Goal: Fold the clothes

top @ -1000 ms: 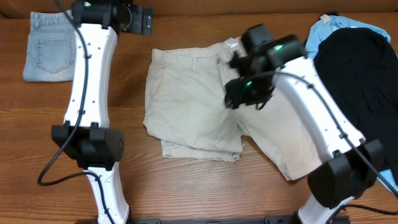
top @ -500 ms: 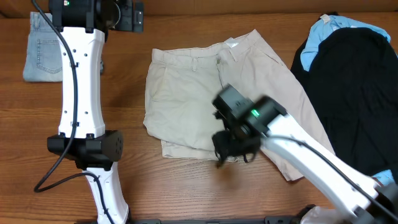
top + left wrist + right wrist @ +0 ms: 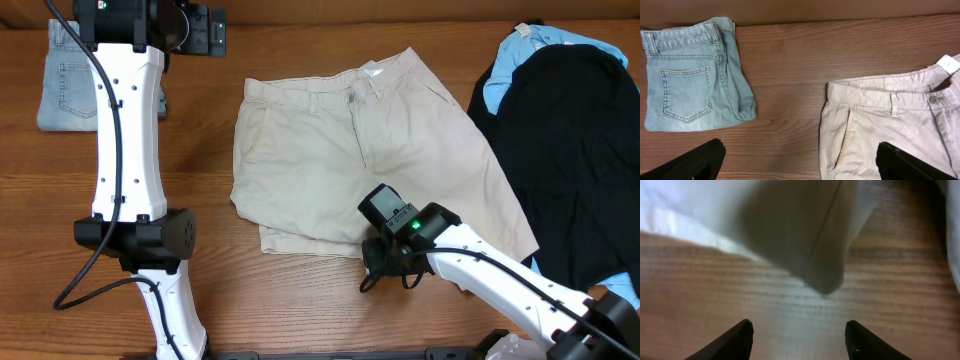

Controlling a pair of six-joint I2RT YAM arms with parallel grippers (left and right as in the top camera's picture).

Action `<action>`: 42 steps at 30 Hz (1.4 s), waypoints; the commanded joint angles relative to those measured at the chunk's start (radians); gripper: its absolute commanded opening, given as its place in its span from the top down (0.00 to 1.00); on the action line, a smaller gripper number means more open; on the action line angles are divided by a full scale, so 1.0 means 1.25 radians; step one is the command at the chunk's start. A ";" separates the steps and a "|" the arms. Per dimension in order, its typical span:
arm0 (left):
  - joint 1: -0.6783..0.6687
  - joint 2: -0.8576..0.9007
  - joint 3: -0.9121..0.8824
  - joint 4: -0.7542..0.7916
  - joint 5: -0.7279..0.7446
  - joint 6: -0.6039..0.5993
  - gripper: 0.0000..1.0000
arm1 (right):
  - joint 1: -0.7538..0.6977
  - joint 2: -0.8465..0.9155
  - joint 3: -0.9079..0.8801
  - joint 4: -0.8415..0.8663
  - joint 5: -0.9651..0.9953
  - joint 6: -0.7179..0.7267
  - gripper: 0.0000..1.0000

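The beige khaki shorts [image 3: 320, 150] lie flat in the middle of the table, waistband at the back, with one leg hem doubled at the front. My right gripper [image 3: 385, 272] hovers low at the shorts' front hem, open. In the right wrist view a hem corner of the shorts [image 3: 825, 275] lies just ahead of the right gripper [image 3: 799, 330], with bare wood between its fingers [image 3: 740, 337]. My left gripper [image 3: 212, 30] stands open at the back left. Its wrist view shows the shorts' waistband [image 3: 890, 100] and the left gripper [image 3: 800, 162], which holds nothing.
A folded pair of light-blue denim shorts [image 3: 70, 85] [image 3: 690, 85] lies at the back left corner. A black garment [image 3: 580, 150] over a light-blue one [image 3: 530, 50] is piled at the right edge. Bare wood shows along the front left.
My right arm has swept from above the middle of the shorts down to their front hem. The left arm shifted slightly left. Neither gripper's opening changed.
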 commanded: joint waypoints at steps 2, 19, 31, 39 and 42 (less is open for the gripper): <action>0.001 -0.006 0.011 -0.002 0.005 -0.009 0.00 | 0.000 0.030 -0.007 0.049 0.050 0.024 0.38; 0.001 -0.003 0.010 0.002 0.004 -0.047 0.00 | -0.002 0.126 -0.016 0.171 0.147 0.020 0.48; 0.001 -0.003 0.010 0.007 0.004 -0.047 0.00 | -0.002 0.166 -0.012 0.151 0.160 0.018 0.87; 0.001 -0.003 0.010 0.007 0.004 -0.047 0.00 | -0.002 0.113 0.117 -0.151 0.081 0.023 0.96; 0.001 -0.003 0.010 0.007 0.003 -0.046 0.00 | -0.002 0.094 0.171 -0.257 -0.002 0.009 0.89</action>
